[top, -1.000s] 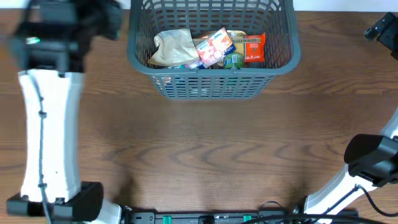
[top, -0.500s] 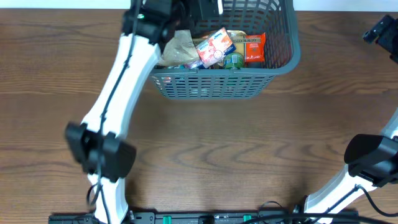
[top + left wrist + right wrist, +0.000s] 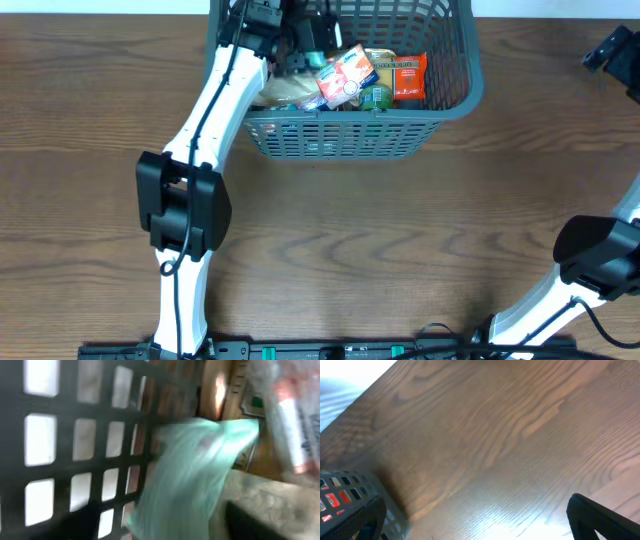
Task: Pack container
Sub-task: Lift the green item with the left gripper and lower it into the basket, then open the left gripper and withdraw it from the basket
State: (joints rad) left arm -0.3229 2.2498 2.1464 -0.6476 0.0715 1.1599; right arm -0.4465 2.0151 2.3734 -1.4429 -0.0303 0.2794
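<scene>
The container [image 3: 345, 112], a dark grey lattice basket, stands at the back middle of the table with several grocery packets inside. My left gripper [image 3: 318, 35] reaches into its back left part. In the left wrist view a blurred pale teal packet [image 3: 195, 470] hangs between the widely parted jaws of that gripper [image 3: 165, 527], next to the container's lattice wall [image 3: 75, 450]; a dark fingertip [image 3: 250, 522] shows apart from the packet. My right gripper [image 3: 612, 45] hovers at the far right. It stands open over bare wood [image 3: 475, 530], nothing between its fingers.
Inside the basket lie a red-and-white packet [image 3: 345, 75], an orange-red packet [image 3: 405, 75], a tan bag [image 3: 285, 92] and a green tin [image 3: 376, 97]. A corner of the basket [image 3: 340, 495] shows at the right wrist view's lower left. Brown wooden table [image 3: 350, 240] spreads in front.
My left arm swung from the table's left side over into the basket. Its jaws have gone from shut to wide apart. The right arm has not moved.
</scene>
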